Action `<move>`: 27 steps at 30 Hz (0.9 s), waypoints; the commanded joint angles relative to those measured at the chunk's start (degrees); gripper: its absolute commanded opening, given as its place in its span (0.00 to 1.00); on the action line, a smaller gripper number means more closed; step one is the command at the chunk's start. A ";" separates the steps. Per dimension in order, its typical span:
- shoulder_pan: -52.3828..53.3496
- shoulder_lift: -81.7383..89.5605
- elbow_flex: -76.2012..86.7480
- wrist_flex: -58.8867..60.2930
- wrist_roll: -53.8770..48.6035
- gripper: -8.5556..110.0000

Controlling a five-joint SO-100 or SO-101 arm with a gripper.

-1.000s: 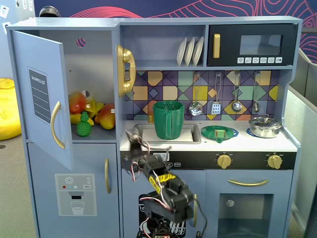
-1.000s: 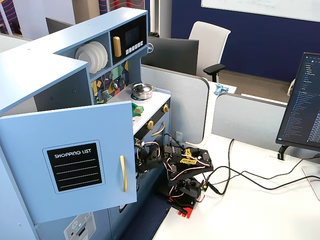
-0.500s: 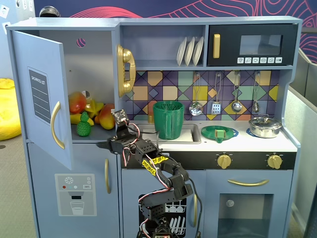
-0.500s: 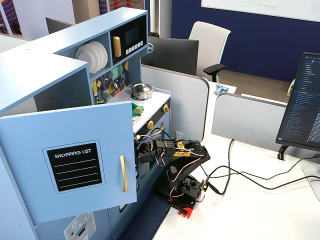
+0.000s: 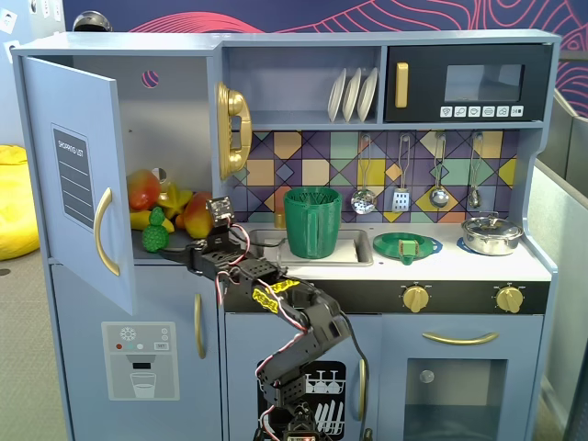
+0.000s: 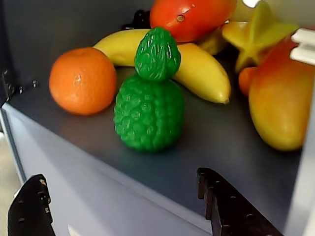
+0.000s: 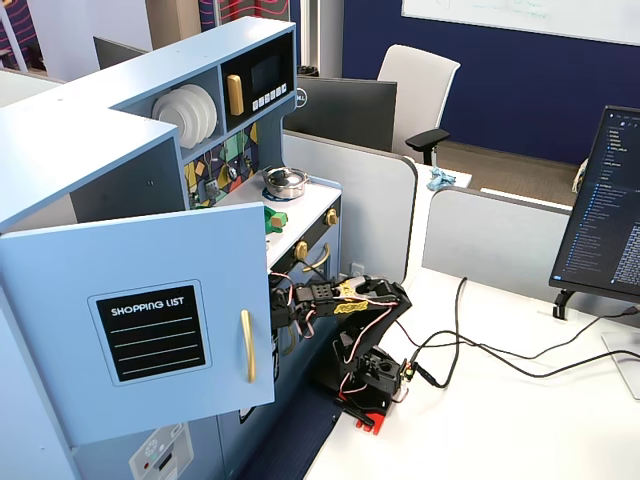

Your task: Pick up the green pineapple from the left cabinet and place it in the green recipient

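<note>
The green pineapple (image 6: 150,105) stands upright near the front edge of the shelf in the left cabinet (image 5: 78,165), whose door hangs open. It also shows in a fixed view (image 5: 156,230). My gripper (image 6: 123,206) is open and empty, just outside the shelf edge, with the pineapple ahead between the lines of its two fingers and apart from both. In a fixed view the gripper (image 5: 188,253) sits right of the pineapple at shelf height. The green recipient (image 5: 312,223), a ribbed pitcher, stands in the sink area. In the other fixed view the open door (image 7: 150,320) hides the pineapple.
An orange (image 6: 82,81), a banana (image 6: 197,64), a mango (image 6: 278,108), a star fruit (image 6: 258,34) and a red fruit (image 6: 192,17) crowd round the pineapple. A flat green dish (image 5: 407,246) and a pot (image 5: 491,234) sit on the counter.
</note>
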 commanded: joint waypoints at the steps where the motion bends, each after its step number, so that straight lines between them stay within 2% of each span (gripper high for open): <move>1: 0.70 -3.69 -5.80 -5.45 0.35 0.34; 13: -0.70 -14.24 -12.30 -9.49 -6.94 0.33; 27: -1.05 -27.33 -24.52 -12.57 -8.96 0.32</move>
